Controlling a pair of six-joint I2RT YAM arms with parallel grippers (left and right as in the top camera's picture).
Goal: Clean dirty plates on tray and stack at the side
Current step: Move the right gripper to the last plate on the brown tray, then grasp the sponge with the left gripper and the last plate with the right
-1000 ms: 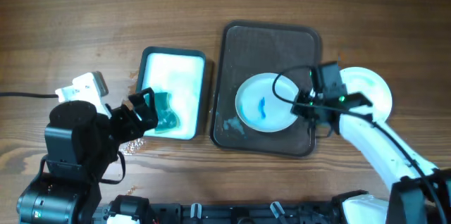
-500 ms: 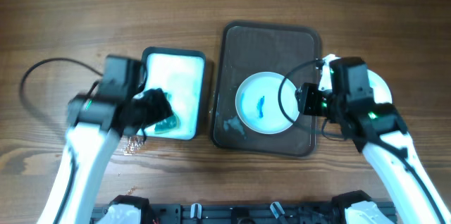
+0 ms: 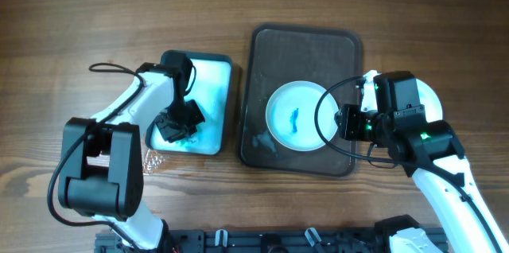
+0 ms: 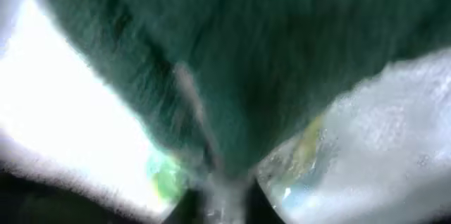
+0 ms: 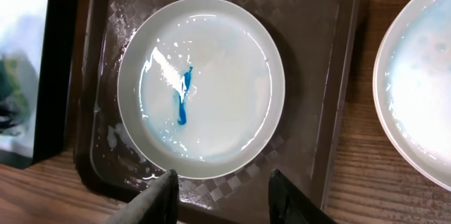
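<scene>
A white plate (image 3: 298, 118) with a blue smear in its centre lies on the dark brown tray (image 3: 306, 42). From the right wrist, the plate (image 5: 201, 86) and the tray (image 5: 310, 13) sit just beyond my right gripper (image 5: 224, 199). That gripper is open and holds nothing. From overhead it (image 3: 347, 122) hovers at the plate's right rim. A second white plate (image 3: 432, 102) rests on the wood right of the tray, partly under my right arm. My left gripper (image 3: 176, 123) is down in the small white tray. In the blurred left wrist view it is pinched on the green sponge (image 4: 246, 55).
The black-rimmed white tray (image 3: 211, 78) stands left of the brown tray, with a narrow gap between them. It is wet and shows at the left edge of the right wrist view (image 5: 28, 62). Water drops lie on the brown tray's front left corner (image 3: 258, 140).
My left arm has swung in over the white tray and its jaws have closed on the sponge. My right gripper has opened beside the smeared plate, which has stayed put.
</scene>
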